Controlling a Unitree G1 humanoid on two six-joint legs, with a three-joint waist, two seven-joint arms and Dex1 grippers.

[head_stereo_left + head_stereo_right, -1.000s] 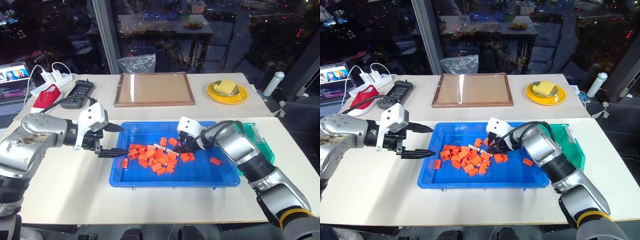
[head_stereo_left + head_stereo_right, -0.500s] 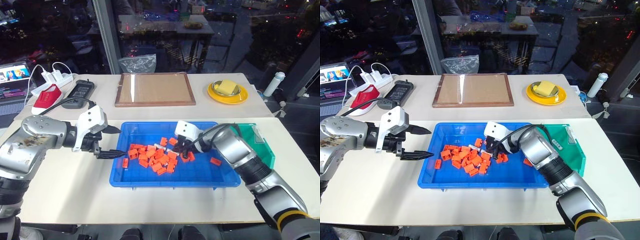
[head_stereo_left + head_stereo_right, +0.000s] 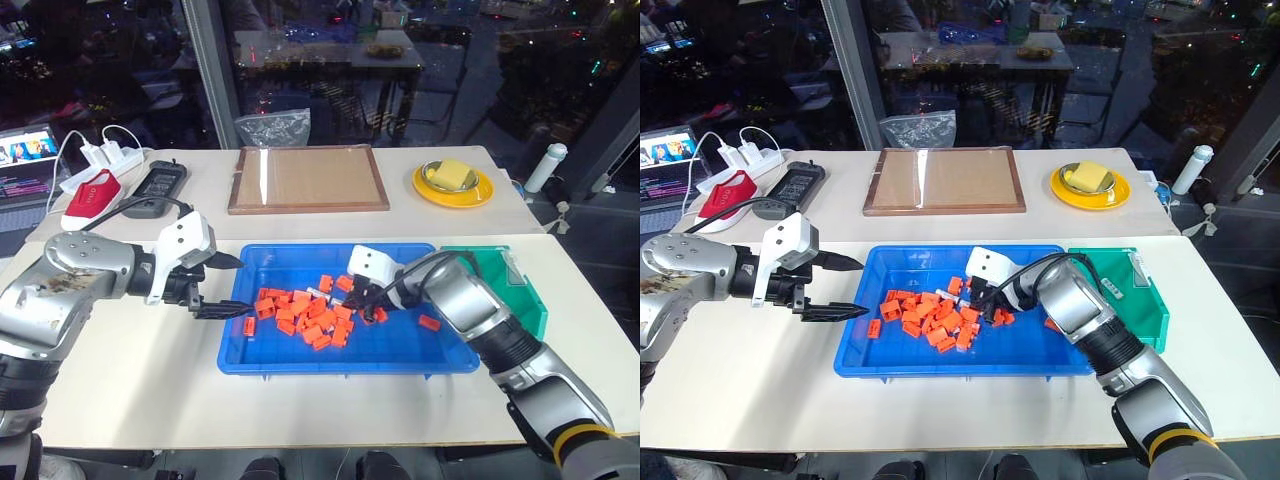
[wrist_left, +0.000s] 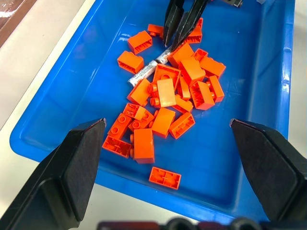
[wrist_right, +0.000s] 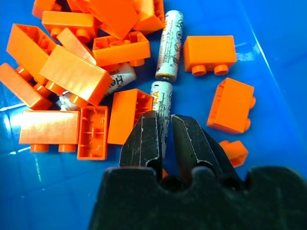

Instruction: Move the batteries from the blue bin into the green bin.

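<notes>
Silver metallic arms, white wrist housings, black hands, black cables, yellow band right forearm.

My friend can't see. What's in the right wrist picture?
The right black two-fingered pincer is nearly shut just over a slim silvery-white battery in the shiny bright-blue plastic tray. Another battery lies just beyond, among small orange plastic blocks.

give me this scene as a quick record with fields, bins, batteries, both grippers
blue bin: on the table, holds a pile of orange blocks with batteries among them
batteries: at least three visible in the pile, one partly under blocks
green bin: just right of the blue bin
right gripper: down in the blue bin, nearly shut just over a battery
left gripper: open, at the blue bin's left rim, holding nothing
</notes>
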